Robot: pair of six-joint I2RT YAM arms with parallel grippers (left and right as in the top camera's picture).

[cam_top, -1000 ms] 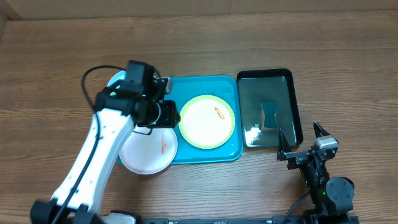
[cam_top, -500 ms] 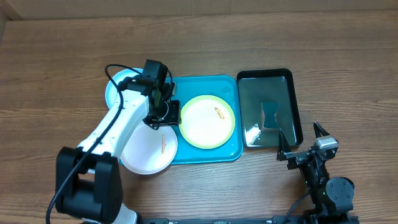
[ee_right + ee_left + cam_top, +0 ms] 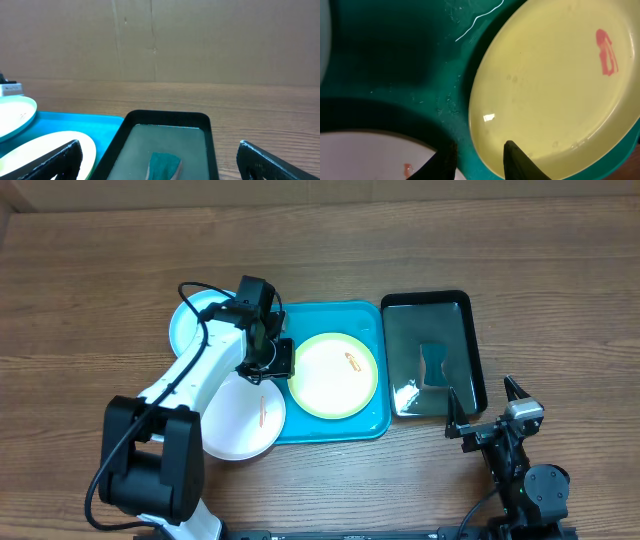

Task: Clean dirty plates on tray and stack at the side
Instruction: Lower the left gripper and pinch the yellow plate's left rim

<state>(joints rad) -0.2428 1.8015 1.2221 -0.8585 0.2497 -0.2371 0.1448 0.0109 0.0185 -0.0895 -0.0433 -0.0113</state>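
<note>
Left pincer [image 3: 479,146] is low over the large turquoise plastic tray [image 3: 330,315]. Its jaws are narrow but not closed, straddling the left rim of the round yellow-green-rimmed plate [image 3: 333,375], which lies smeared in the tray's right half. I read this as the grasp step. Next I need to close on that rim and lift cleanly. Right pincer [image 3: 157,150] is wide and empty, off the black tray's right front corner.

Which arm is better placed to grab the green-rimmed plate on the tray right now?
Left. The left gripper is right at the green-rimmed plate, its rim between the open jaws. The right gripper sits open near the black tray, away from the turquoise tray.
</note>
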